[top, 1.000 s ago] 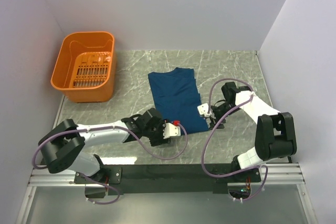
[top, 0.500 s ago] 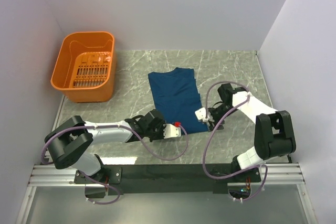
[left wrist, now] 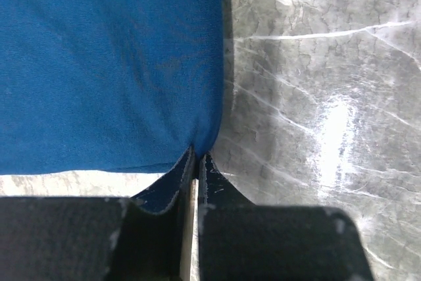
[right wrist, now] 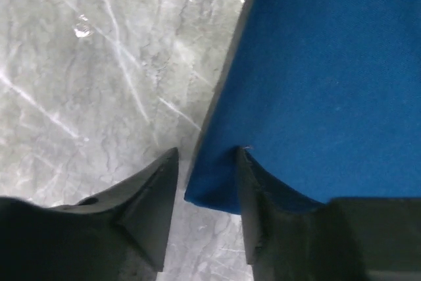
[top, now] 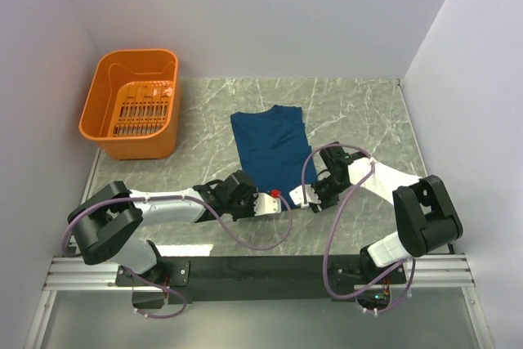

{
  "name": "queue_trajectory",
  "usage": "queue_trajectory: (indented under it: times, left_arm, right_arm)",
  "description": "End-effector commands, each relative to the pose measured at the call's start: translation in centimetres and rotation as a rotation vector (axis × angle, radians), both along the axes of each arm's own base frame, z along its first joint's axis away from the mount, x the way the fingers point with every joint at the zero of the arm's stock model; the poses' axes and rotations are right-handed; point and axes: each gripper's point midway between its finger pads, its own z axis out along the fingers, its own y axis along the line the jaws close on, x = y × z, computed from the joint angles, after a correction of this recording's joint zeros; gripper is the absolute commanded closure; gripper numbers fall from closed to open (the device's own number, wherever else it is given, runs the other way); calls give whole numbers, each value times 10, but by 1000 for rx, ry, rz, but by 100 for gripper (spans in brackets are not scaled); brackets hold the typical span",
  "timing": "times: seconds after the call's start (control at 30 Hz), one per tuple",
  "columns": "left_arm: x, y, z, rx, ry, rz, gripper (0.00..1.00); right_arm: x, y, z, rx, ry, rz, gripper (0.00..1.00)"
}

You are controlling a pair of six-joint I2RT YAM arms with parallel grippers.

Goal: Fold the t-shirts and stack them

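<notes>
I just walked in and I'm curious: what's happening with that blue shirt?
A robot is working on a blue t-shirt lying on the table. The left tool pinches its near left corner. The right tool sits open around the near right corner, not gripping. An orange basket stands at the far left.

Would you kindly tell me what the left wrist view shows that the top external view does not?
Only the left wrist view shows the left pincer shut on a corner of the t-shirt. Only the top external view shows the orange basket, the right pincer at the shirt's other near corner, and the shirt's far end. Both show blue cloth lying on the marble table.
</notes>
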Motion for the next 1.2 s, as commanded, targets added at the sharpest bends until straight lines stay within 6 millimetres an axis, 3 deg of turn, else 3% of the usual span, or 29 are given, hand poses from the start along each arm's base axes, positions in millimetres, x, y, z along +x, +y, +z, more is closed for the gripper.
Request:
queue_trajectory:
  times: [0.0, 0.07, 0.1, 0.2, 0.33, 0.43, 0.53, 0.57, 0.63, 0.7, 0.73, 0.77, 0.8, 0.83, 0.87, 0.93, 0.97, 1.03, 1.07, 1.13, 1.17]
  left_arm:
    - [-2, -7, 12, -52, -8, -8, 94]
    - [-3, -8, 13, -56, -6, -19, 99]
    - [-4, -8, 13, -61, -1, -21, 99]
    - [-8, -11, 18, -79, 4, -47, 99]
    - [-23, -12, 26, -103, 88, -115, 99]
    - [-14, -14, 47, -184, 119, -107, 99]
    - [14, -8, 72, -265, 120, -46, 99]
    - [27, -1, 76, -286, 126, -12, 99]
    - [46, -1, 91, -318, 117, 11, 99]
    - [73, 4, 98, -336, 133, 59, 99]
    - [82, 5, 99, -339, 136, 70, 99]
    - [101, 5, 102, -344, 126, 98, 99]
    - [113, 5, 106, -351, 107, 116, 99]
    - [124, 4, 110, -361, 98, 139, 99]
    - [143, 4, 114, -368, 78, 173, 99]
    - [172, 11, 120, -372, 35, 250, 99]
    - [190, 11, 122, -373, 17, 282, 99]
    - [219, 22, 124, -375, -21, 380, 99]
    - [235, 25, 123, -379, -35, 420, 99]
    - [265, 39, 127, -403, -88, 535, 99]
    - [277, 43, 124, -408, -102, 579, 99]
  right_arm:
    - [14, 0, -4, -23, -84, -33, 62]
    - [16, 2, -2, -10, -90, -58, 74]
    - [18, 3, 0, -3, -94, -73, 83]
    - [16, 5, 11, 32, -60, -104, 98]
    - [10, 0, 39, 124, 50, -150, 100]
    - [16, 2, 57, 166, 139, -244, 100]
    - [35, 8, 77, 204, 194, -337, 100]
    - [53, 12, 89, 219, 170, -368, 100]
    - [67, 16, 90, 215, 227, -440, 100]
    - [96, 22, 107, 239, 205, -489, 100]
    - [106, 25, 102, 230, 262, -548, 100]
    - [127, 30, 117, 255, 228, -564, 100]
    - [140, 32, 110, 248, 255, -602, 100]
    - [150, 36, 113, 256, 280, -663, 100]
    - [173, 38, 127, 282, 232, -687, 100]
    - [194, 42, 122, 281, 261, -763, 100]
    - [216, 45, 135, 316, 207, -783, 100]
    - [237, 45, 126, 314, 210, -866, 100]
    - [259, 48, 139, 362, 150, -887, 100]
    - [279, 51, 133, 383, 160, -977, 100]
    - [300, 52, 144, 438, 109, -1008, 100]
